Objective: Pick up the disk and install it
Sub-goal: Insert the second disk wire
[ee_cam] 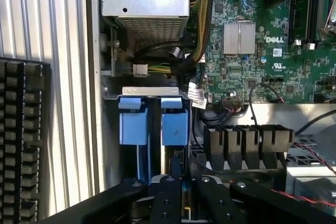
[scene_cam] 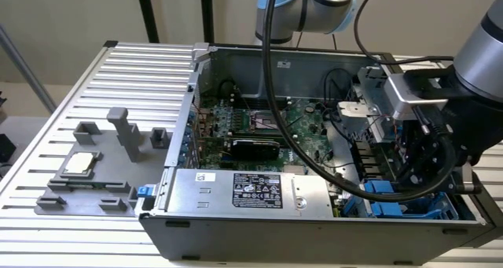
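Honestly looks like the install step: gripper [ee_cam: 181,195] pinched narrow on the disk [ee_cam: 174,127], which sits edge-on in the bay [ee_cam: 152,92] beside another blue carrier [ee_cam: 133,127], so seating it wants a straight, gentle push.

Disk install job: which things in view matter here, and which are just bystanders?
Job: disk in its blue carrier, standing in the drive bay; gripper closest to it; open computer case.
Bystanders: second blue carrier beside it; power supply box; chip on the grey tray; keyboard.
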`<state>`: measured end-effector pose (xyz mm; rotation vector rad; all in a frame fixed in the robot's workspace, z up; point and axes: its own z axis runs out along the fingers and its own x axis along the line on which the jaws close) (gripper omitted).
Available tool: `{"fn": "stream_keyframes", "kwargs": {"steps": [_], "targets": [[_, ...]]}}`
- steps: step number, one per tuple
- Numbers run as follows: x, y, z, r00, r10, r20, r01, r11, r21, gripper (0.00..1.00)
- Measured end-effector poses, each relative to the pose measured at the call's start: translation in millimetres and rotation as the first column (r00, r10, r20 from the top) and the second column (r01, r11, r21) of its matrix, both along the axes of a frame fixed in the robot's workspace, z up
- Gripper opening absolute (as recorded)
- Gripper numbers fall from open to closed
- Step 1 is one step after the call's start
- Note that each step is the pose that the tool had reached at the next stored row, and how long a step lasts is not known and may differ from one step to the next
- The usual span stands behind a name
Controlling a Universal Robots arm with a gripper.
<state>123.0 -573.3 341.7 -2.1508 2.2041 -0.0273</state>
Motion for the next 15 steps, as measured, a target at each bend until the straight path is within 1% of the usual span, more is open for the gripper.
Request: {"fn": "stream_keyframes", "kwargs": {"steps": [3,9,13,15], "targets": [[0.0,-0.3,-2.1,1.0,0.0,0.0001,0.0,1.0,-0.0006,0.0],[0.0,-0.3,-3.8,1.0,0.0,0.0001,0.0,1.0,0.002,0.0],[0.1,-0.3,-0.7,1.0,0.0,0.0002,0.0,1.0,0.0038,0.0],[0.1,-0.2,2.8,1.0,0.0,0.0001,0.0,1.0,0.0018,0.0]]}}
